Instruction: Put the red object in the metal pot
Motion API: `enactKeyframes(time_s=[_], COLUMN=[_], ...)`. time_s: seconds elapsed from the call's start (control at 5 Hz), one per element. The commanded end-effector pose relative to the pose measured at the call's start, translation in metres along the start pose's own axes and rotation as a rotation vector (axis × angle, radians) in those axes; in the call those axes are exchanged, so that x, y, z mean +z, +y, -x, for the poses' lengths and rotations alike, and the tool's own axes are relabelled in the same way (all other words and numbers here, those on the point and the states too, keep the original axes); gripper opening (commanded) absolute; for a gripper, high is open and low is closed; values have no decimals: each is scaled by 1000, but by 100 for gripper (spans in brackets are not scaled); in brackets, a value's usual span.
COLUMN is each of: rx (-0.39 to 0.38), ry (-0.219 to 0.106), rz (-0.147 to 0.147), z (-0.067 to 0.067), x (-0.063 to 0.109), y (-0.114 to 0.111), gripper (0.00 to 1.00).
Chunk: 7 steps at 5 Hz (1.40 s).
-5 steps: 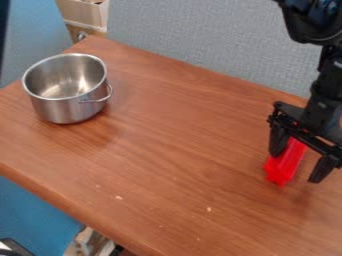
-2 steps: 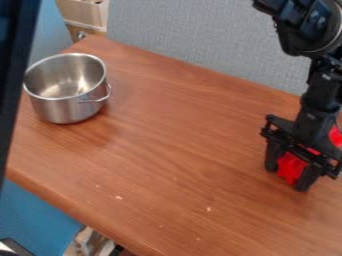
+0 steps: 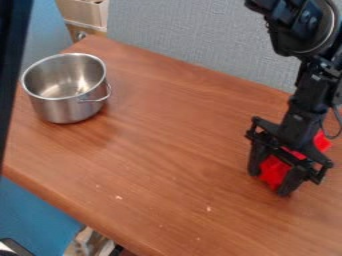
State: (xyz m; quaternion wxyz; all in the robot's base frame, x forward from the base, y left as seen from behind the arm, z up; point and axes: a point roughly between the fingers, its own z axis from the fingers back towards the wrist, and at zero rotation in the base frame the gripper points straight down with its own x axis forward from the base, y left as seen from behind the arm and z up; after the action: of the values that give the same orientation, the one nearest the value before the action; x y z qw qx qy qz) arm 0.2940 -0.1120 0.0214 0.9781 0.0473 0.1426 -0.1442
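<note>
The red object (image 3: 279,170) stands on the wooden table (image 3: 160,130) at the right, only partly visible between the black fingers. My gripper (image 3: 283,172) points steeply down over it and is shut on it, with a finger on each side. The metal pot (image 3: 66,87) sits far to the left near the table's back left corner, shiny, round and with nothing inside. A wide stretch of bare wood lies between the pot and the gripper.
The table's front edge runs diagonally across the lower left. A grey wall (image 3: 201,40) rises behind the table. A pale object (image 3: 88,14) stands beyond the back left corner, and a dark vertical strip (image 3: 11,60) covers the left edge of the view.
The gripper has come down around the red object and shut on it. It has also shifted a little to the left with the block between its fingers.
</note>
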Motion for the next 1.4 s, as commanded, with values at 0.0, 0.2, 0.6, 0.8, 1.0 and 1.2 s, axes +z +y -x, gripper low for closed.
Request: enactKeyframes(time_s=[0.0,0.2,0.6,0.8,1.0,1.2], rx=[8,6,-2,19,41,66], ry=[25,33,50,26,1,-25], rz=[-9,-9,-7,-5,-2,1], z=[6,2,-7,-1,4,11], x=[3,8,15,30,44,60], y=[6,4,-2,4,11,18], gripper=[0,0,0,0,0,0])
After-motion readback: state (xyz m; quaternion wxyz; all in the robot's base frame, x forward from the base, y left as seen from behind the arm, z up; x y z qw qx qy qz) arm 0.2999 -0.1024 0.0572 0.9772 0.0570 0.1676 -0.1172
